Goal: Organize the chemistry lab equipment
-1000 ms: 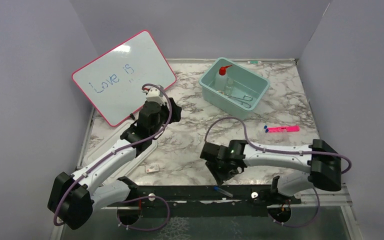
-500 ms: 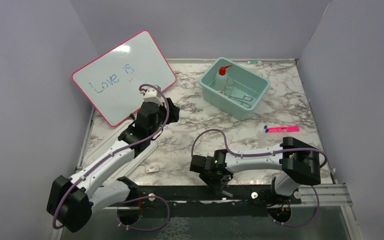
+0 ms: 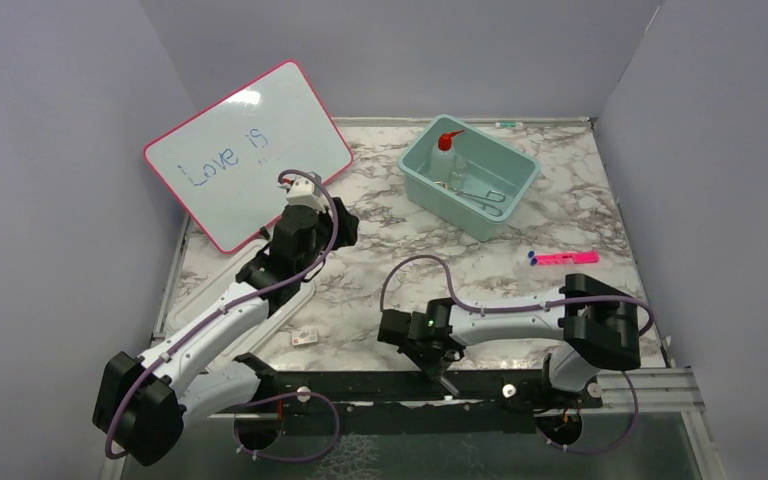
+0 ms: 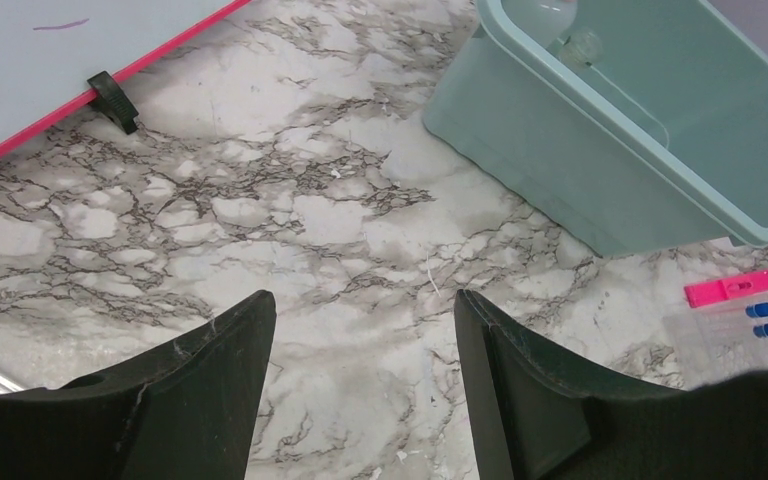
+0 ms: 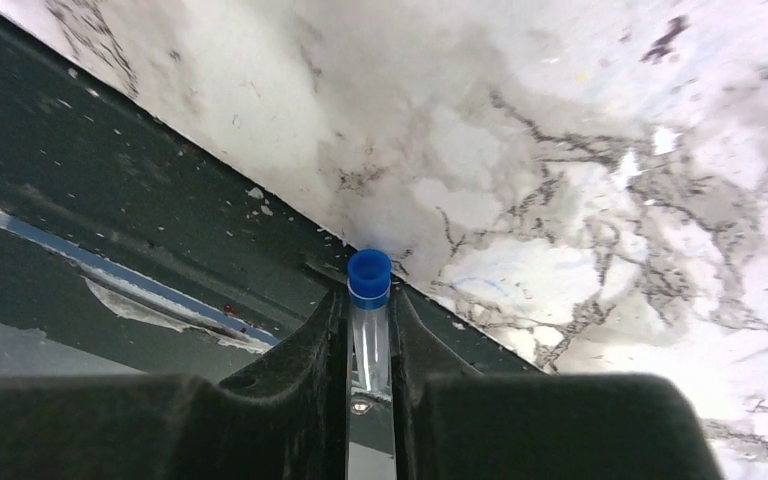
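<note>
A clear tube with a blue cap lies at the table's near edge, half over the dark rail. My right gripper is shut on it, one finger against each side, the cap poking out past the tips. In the top view the gripper hides all but the tube's clear end. My left gripper hovers open over bare marble below the whiteboard, holding nothing. The teal bin at the back holds the squeeze bottle with the red nozzle and metal forceps.
The pink-framed whiteboard leans at the back left. A pink holder with blue-capped tubes lies at the right. A small pale piece sits near the front left. The dark rail runs along the near edge.
My right arm came down a little at the near edge, and its jaws closed round the blue-capped tube. The left arm barely moved.
</note>
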Motion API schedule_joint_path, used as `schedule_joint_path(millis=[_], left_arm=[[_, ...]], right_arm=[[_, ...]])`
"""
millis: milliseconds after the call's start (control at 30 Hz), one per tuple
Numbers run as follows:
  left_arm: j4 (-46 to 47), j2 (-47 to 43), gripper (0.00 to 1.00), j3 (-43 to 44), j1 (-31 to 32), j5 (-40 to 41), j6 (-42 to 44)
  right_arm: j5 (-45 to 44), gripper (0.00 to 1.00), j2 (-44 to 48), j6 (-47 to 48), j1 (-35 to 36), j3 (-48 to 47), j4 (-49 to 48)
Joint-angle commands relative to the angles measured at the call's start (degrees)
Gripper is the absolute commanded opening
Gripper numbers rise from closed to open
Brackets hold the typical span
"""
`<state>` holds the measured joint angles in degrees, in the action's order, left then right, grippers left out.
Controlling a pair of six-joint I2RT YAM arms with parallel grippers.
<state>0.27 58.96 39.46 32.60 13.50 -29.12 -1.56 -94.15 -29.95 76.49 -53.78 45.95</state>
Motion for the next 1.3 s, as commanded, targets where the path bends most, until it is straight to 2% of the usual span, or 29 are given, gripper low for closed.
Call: schedule_joint_path(millis=[0,200,267,400,533,667,1033,1267], left_arm=[[0.52,-1.32,0.69,-0.91,-0.51,-0.64,-0.1],[2.71,-1.6,0.71,-2.32,-0.61,-4.58,-1.69],[7.18,-2.22,0.72,-3.75,-0.61,-10.76,-0.89],[19.01,-2.42,0.75,-6.52,-0.59,-30.73,1.76],[21.23,0.61,0.78,-3.87,-0.52,-40.3,1.66],[22.67,3.96,0.78,-1.02,-0.46,-45.6,-0.18],[30.35,7.66,0.52,-0.97,1.41,-53.65,-2.77],[30.6,7.24,0.3,-2.33,2.03,-51.38,2.37]], right_arm=[[-5.81,0.16,5.33,-0.73,-3.03,-2.03,-2.64],[-8.88,0.15,16.12,-2.4,-15.26,-2.06,-11.05],[-10.75,0.15,19.92,-3.86,-19.61,-2.4,-14.87],[-14.71,0.16,24.74,-8.53,-25.92,-3.58,-23.54],[-16.44,0.16,27.09,-13.19,-27.71,-4.15,-31.56],[-16.51,0.16,27.37,-16.05,-27.85,-5.55,-34.48],[-13.19,0.18,27.93,-19.93,-27.88,-5.09,-36.51],[-8.97,0.18,27.65,-19.81,-27.97,-5.96,-35.64]])
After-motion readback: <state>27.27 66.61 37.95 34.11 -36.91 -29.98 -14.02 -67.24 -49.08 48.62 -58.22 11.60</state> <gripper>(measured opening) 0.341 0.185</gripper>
